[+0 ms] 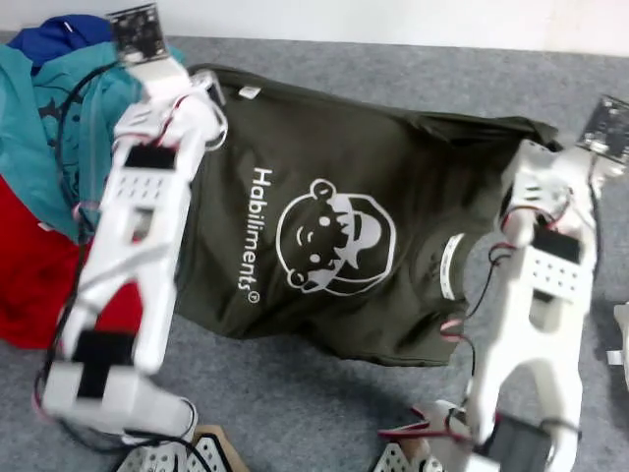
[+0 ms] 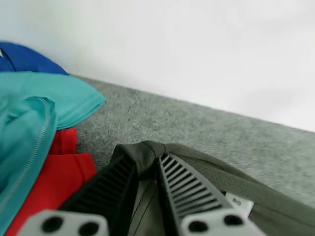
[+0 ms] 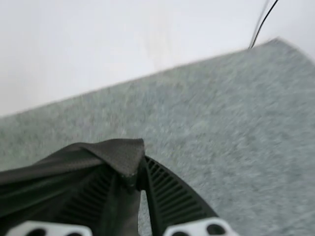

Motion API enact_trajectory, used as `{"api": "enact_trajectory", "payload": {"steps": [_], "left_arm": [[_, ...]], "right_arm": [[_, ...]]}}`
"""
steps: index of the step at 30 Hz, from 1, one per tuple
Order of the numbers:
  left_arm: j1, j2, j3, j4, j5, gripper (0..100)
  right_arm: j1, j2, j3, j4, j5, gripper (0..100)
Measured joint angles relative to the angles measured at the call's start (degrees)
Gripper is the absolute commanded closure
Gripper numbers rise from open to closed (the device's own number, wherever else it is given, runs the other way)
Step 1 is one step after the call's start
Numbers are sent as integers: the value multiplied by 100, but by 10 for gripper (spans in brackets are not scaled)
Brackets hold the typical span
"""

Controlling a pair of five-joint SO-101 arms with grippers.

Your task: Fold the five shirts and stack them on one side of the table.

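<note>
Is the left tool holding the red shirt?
No, the left tool grips an edge of the dark olive shirt; the red shirt lies nearby.

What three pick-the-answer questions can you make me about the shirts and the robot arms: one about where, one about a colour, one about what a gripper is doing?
1. Where is the pile of other shirts?
A) beside the left arm
B) beside the right arm
C) on the floor

2. What colour is the drawing on the dark green shirt?
A) red
B) white
C) blue

3. What is the left gripper doing?
A) hanging open
B) gripping a red shirt
C) shut on the dark green shirt

Answers:
1 A, the blue, teal and red shirts lie heaped next to that arm.
2 B, the face is drawn in white lines.
3 C, its fingers pinch a fold of the dark green cloth.
</note>
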Motion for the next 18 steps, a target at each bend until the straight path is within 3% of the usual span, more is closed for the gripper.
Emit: {"api": "enact_trajectory", "payload": {"steps": [8, 18], "left_arm": [[0, 2374, -2409, 0, 0, 994], [9, 3754, -5380, 0, 448, 994]], "right_arm": [[-26, 2242, -1767, -589, -44, 991], [-53, 4668, -5380, -615, -44, 991]]}}
